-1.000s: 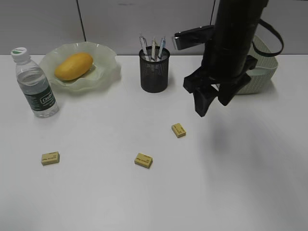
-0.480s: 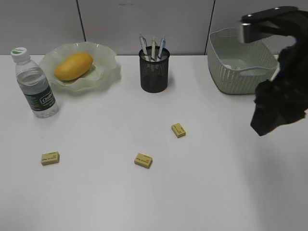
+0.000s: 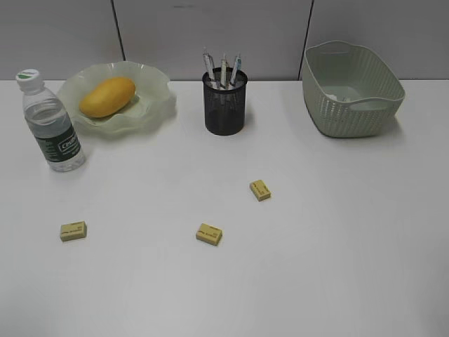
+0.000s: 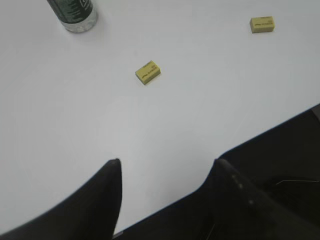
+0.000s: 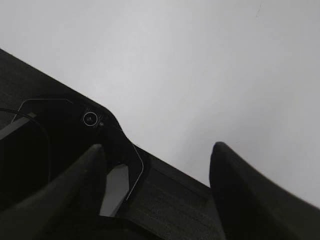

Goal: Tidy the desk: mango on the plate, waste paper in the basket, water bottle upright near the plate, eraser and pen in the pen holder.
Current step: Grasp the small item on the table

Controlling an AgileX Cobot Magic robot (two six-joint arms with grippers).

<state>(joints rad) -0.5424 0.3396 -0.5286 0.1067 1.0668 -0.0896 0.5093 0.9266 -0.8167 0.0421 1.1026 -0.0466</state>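
The yellow mango (image 3: pixel 106 96) lies on the ruffled green plate (image 3: pixel 160 105) at the back left. Beside it the water bottle (image 3: pixel 52 126) stands upright; its base (image 4: pixel 74 15) shows in the left wrist view. The black mesh pen holder (image 3: pixel 225 109) holds three pens (image 3: pixel 223 70). Three yellow erasers lie on the desk (image 3: pixel 337 232): eraser (image 3: pixel 260 189), eraser (image 3: pixel 209 234), eraser (image 3: pixel 73 231). Low inside the basket (image 3: pixel 351 105) a whitish scrap shows, apparently the waste paper (image 3: pixel 339 97). My left gripper (image 4: pixel 168 162) and right gripper (image 5: pixel 157 146) hang open and empty at the desk's near edge.
In the left wrist view two erasers (image 4: pixel 148 72) (image 4: pixel 262 24) lie well ahead of the fingers. Dark floor and robot base show beyond the desk's edge (image 4: pixel 260 135) (image 5: pixel 65 90). A grey wall runs behind the desk.
The right arm swung from in front of the basket to the right and left the exterior view, uncovering the basket. Objects on the desk have not moved.
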